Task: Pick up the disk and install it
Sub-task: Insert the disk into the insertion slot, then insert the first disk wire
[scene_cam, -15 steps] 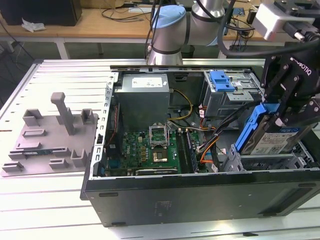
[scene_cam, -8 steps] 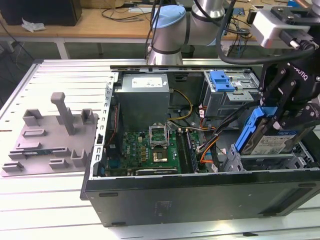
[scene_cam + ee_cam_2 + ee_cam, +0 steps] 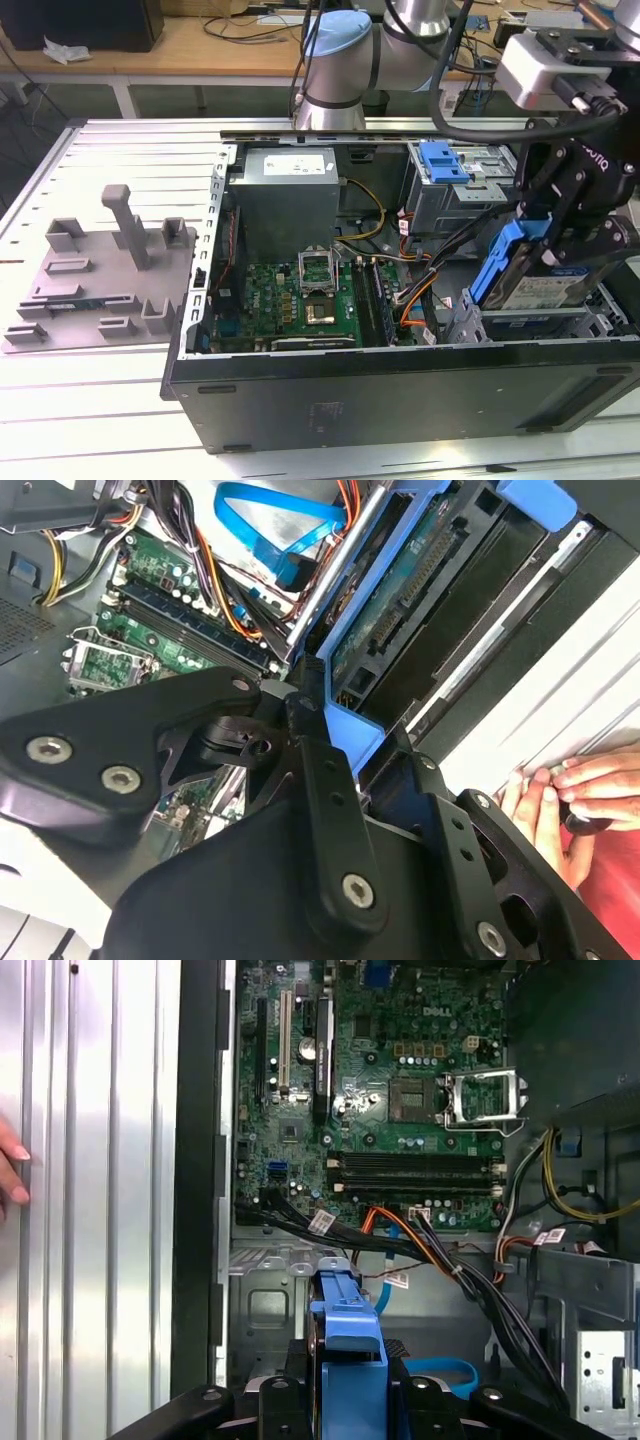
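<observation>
The disk [image 3: 515, 272], silver with a white-and-blue label and a bright blue carrier frame, hangs tilted over the open computer case [image 3: 400, 385] at the exterior view's right. My gripper [image 3: 548, 238] is opening on it from above, with black fingers [image 3: 570, 200] around the blue frame. The disk's lower end dips toward the grey metal bay [image 3: 590, 322] in the case's corner. In the second wrist view the disk's green circuit underside [image 3: 400, 600] and blue frame edge [image 3: 350, 732] sit between my fingers [image 3: 318, 770]. The first wrist view shows the blue carrier [image 3: 348, 1320] end-on above the case floor.
A motherboard [image 3: 300, 295], power supply [image 3: 288, 195] and bundled cables [image 3: 420, 275] fill the case. A grey drive cage with a blue latch [image 3: 445, 162] stands at the back. A grey fixture plate with posts [image 3: 100, 270] lies left. A person's hand [image 3: 560, 790] rests beside the case.
</observation>
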Controlling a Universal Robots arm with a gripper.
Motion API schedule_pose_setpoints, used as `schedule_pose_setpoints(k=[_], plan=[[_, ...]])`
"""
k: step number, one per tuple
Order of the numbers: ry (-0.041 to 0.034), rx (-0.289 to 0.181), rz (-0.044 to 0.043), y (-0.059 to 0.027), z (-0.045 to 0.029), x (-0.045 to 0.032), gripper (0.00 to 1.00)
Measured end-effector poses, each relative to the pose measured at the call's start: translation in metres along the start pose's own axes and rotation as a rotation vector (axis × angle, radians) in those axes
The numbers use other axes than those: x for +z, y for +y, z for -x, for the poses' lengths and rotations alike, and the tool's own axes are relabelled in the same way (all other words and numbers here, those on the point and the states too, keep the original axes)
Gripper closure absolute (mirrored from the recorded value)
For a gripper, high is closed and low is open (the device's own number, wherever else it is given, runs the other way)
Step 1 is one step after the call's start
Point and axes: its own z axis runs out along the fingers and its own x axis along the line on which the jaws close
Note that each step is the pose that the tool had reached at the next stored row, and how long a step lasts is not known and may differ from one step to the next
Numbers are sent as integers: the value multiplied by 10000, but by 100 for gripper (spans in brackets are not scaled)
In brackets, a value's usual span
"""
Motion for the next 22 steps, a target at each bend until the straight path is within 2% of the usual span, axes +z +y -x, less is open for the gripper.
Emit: schedule_pose_setpoints(k=[6,8,22], plan=[[1,-1,0,-1,0,7,62],[-1,0,0,0,0,8,49],[0,0,0,-1,-1,16,49]])
